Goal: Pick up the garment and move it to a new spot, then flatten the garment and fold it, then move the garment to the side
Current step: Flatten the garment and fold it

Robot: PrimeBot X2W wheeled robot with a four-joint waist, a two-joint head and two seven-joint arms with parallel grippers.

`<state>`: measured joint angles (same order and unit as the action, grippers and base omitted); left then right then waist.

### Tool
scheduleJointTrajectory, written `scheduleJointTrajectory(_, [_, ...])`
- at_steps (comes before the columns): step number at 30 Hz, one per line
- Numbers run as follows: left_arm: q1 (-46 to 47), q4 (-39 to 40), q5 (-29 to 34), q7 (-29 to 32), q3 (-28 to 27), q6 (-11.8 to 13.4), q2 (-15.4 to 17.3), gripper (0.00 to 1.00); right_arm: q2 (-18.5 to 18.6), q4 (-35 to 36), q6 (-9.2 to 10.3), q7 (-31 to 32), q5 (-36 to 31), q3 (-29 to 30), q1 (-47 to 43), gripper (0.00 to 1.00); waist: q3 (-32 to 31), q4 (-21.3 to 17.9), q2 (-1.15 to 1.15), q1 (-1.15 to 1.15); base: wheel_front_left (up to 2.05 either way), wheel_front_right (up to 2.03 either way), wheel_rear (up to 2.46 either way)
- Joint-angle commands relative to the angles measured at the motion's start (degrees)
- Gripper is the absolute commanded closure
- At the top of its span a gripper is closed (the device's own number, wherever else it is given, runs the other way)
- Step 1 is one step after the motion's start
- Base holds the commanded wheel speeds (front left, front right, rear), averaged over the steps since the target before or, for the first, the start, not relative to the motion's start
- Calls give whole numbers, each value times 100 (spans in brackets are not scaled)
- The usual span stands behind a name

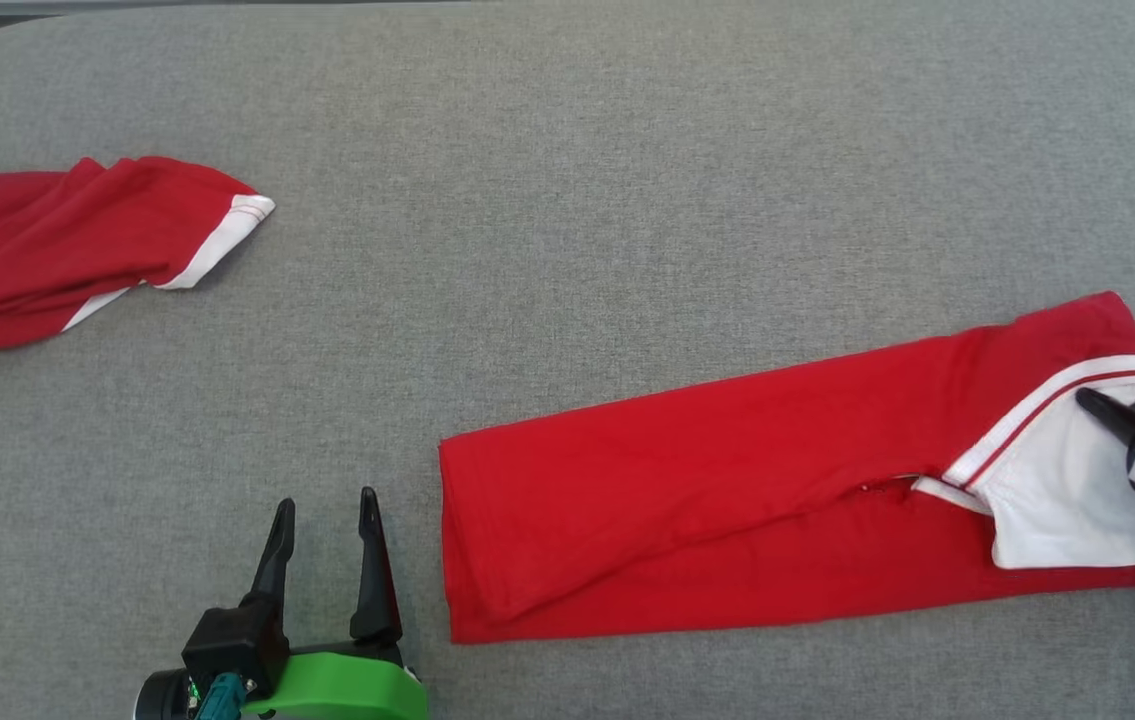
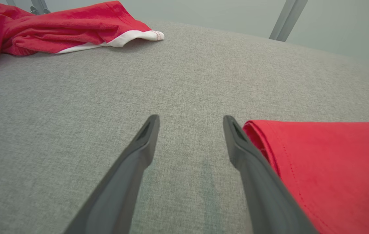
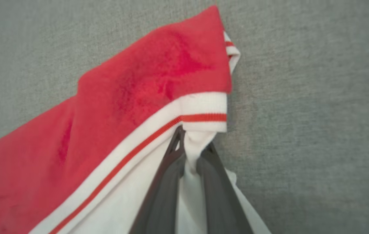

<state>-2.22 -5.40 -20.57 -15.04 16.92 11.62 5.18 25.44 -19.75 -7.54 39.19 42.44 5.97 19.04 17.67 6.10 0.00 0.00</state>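
I see the table [image 1: 567, 120] covered in matt grey woven cloth, slightly rough. The garment [image 1: 707, 470] is soft matt red cloth with white trim [image 3: 204, 105]. The left gripper [image 1: 327, 497] has jaws of matt dark plastic, its shell [image 1: 347, 690] glossy green.

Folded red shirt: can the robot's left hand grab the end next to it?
Probably yes. The left gripper is open, and the end of the folded red shirt lies beside its fingers on the grey table, with nothing between them. The right gripper is shut on the white far end.

garment [image 1: 727, 480] on table [image 1: 567, 120] right, other garment [image 1: 57, 240] far left
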Motion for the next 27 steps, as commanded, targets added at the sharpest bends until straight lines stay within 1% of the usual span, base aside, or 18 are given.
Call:
scheduleJointTrajectory(1, [-68, -16, 90, -16, -52, -58, 4, 0, 181, -104, 10, -20, 18, 170, 66, 100, -185, -170, 0, 0, 0, 0, 0])
scheduleJointTrajectory(5, [-151, -86, 141, -17, -168, -165, -5, 0, 453, -307, 9, 40, 16, 585, 163, 100, -347, -245, 0, 0, 0, 0, 0])
scheduleJointTrajectory(11, [-329, -141, 163, -17, -311, -248, 16, 0, 982, -496, 9, 225, -190, 1444, 2, 100, -557, -216, 0, 0, 0, 0, 0])
scheduleJointTrajectory(15, [-426, -156, 153, -17, -367, -277, -33, 0, 1054, -211, 4, 422, -117, 1705, -173, 100, -698, -170, 0, 0, 0, 0, 0])
scheduleJointTrajectory(18, [-502, -177, 123, -17, -365, -288, -99, 0, 852, 469, 4, 612, 77, 1453, -485, 100, -815, -177, 0, 0, 0, 0, 0])
scheduleJointTrajectory(20, [-546, -198, 103, -17, -353, -292, -133, 0, 624, 1086, 4, 704, 241, 1156, -722, 100, -865, -211, 0, 0, 0, 0, 0])
scheduleJointTrajectory(22, [-575, -243, 103, -17, -305, -321, -161, 0, 420, 1640, 4, 733, 252, 805, -1009, 100, -916, -230, 0, 0, 0, 0, 0])
scheduleJointTrajectory(25, [-554, -292, 126, -17, -252, -330, -187, 0, -25, 2241, 4, 661, 223, 265, -1322, 100, -943, -241, 0, 0, 0, 0, 0])
scheduleJointTrajectory(27, [-519, -314, 115, -17, -213, -325, -201, 0, -336, 2509, 4, 534, 133, -93, -1424, 100, -950, -242, 0, 0, 0, 0, 0])
